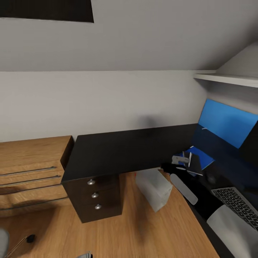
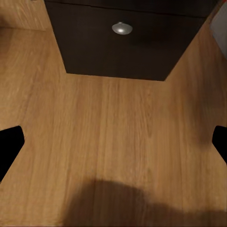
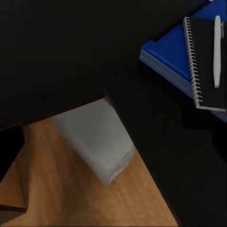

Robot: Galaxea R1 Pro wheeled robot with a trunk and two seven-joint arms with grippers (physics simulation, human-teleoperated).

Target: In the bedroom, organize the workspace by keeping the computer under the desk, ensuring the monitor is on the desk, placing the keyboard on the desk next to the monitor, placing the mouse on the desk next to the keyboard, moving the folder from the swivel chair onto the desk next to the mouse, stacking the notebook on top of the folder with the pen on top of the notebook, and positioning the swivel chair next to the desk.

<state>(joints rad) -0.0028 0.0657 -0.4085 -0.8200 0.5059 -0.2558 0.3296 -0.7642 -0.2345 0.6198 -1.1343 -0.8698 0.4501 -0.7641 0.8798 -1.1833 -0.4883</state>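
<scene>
My right pincer [image 1: 181, 165] hovers over the black desk [image 1: 122, 150], just beside the blue folder [image 3: 165, 54]; I cannot tell whether it is open or closed. The notebook [image 3: 208, 61] lies on the folder, the pen [image 3: 217, 52] on top of it. The grey computer [image 1: 154, 188] stands on the floor under the desk. My left pincer [image 2: 113, 142] is spread open above the floor before the drawer unit [image 1: 95, 197]. The keyboard [image 1: 238, 206] lies on the desk at right.

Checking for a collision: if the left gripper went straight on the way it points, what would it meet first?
Probably the bare wood floor; the black drawer unit lies beyond it. Depth is unclear.
</scene>
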